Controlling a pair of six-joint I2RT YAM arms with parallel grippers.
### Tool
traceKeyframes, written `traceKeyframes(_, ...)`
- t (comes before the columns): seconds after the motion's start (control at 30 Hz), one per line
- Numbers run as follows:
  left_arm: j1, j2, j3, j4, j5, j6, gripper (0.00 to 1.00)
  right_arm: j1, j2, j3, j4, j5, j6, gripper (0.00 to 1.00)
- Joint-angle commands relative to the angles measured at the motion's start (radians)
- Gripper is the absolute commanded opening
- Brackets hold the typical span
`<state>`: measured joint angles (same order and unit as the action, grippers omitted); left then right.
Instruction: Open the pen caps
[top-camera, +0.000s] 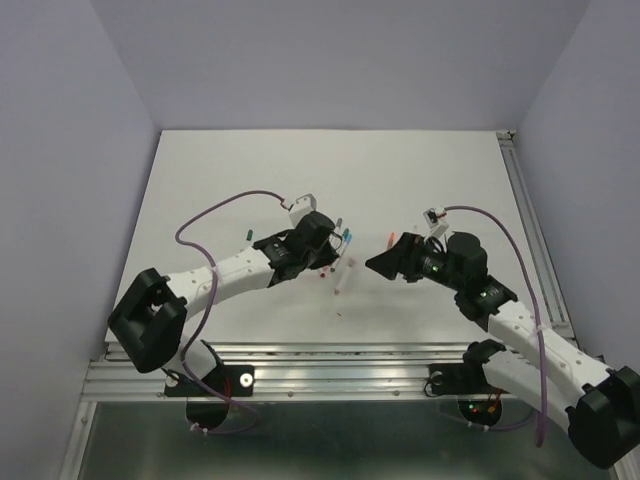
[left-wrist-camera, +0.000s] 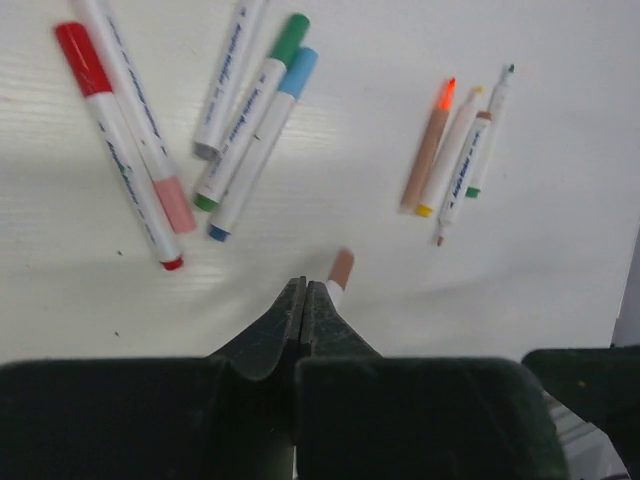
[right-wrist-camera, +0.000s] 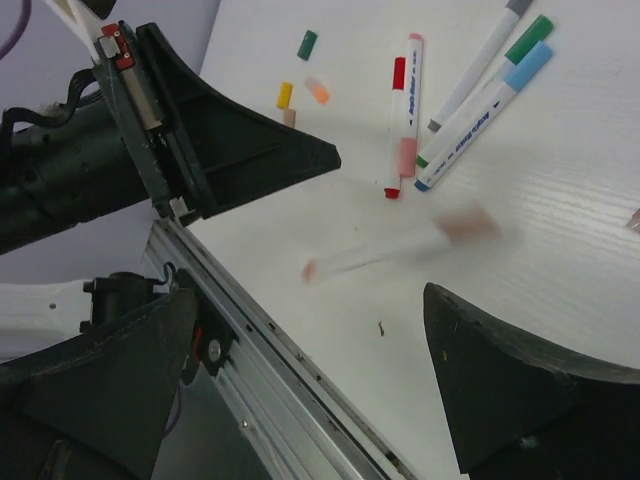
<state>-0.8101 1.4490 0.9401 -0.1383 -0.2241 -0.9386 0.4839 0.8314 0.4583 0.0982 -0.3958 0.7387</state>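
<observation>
Left wrist | left pincer (left-wrist-camera: 305, 292): tapered matte-black tips together | right pincer (right-wrist-camera: 310, 295): apart | brown-capped pen (left-wrist-camera: 342, 268) beside left tips

Bright, even, diffuse light. White matte tabletop (top-camera: 400, 180) near washed out in top view, shadows faint. Right wrist view: white-barrelled pen with brownish cap (right-wrist-camera: 400, 245) motion-smeared. Left wrist view: black left gripper (left-wrist-camera: 305, 292) underexposed, soft-focus.

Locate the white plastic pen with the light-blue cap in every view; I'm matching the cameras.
Top external: the light-blue-capped white plastic pen is likely the tiny blue fleck at centre.
Left wrist: upper left of centre, diagonal.
Right wrist: top right corner.
Shared landmark: the green-capped white pen lying right beside it.
</observation>
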Motion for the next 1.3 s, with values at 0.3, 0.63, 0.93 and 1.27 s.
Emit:
traceKeyframes(0.3,-0.159,0.111,0.161,-0.045,-0.095,-0.158,0.00,0.016,0.107,0.040,-0.093,0.054,-0.097,1.00)
traceKeyframes(0.63,-0.159,0.070,0.131,-0.023,-0.107,-0.112,0.00,0.016,0.041,0.095,-0.351,0.380,-0.098,1.00)
traceKeyframes(0.93,-0.158,0.008,0.091,0.002,-0.087,-0.011,0.20,0.015,0.101,0.236,-0.802,0.996,0.155,1.00)
traceKeyframes(1.27,-0.159,-0.070,0.020,0.025,-0.034,0.098,0.99,-0.434,0.316,0.303,-0.918,1.057,0.173,1.00)
